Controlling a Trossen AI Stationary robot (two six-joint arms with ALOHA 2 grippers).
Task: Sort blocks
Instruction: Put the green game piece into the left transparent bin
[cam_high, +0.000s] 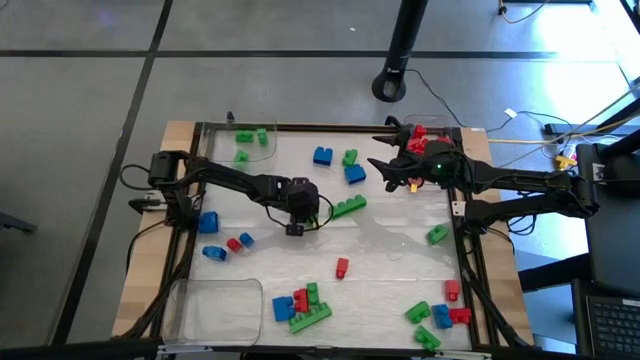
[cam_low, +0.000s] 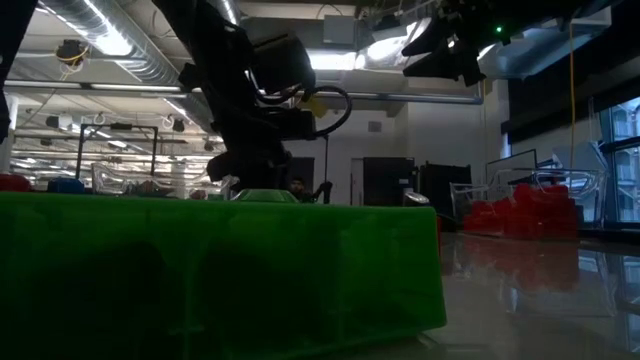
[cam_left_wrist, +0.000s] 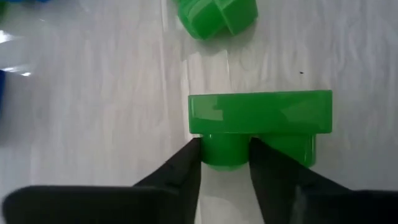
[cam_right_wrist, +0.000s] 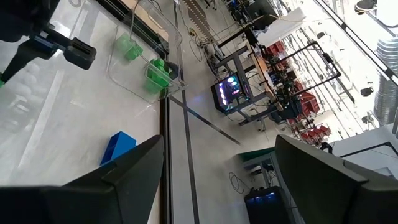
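Green block between left fingers, mid-table, tips close together

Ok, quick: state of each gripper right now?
Left gripper: fingers closed on a green block mid-table.
Right gripper: open, holding nothing, near the tray with red blocks.

Two dark jointed arms with black cables, a green light on the right arm.
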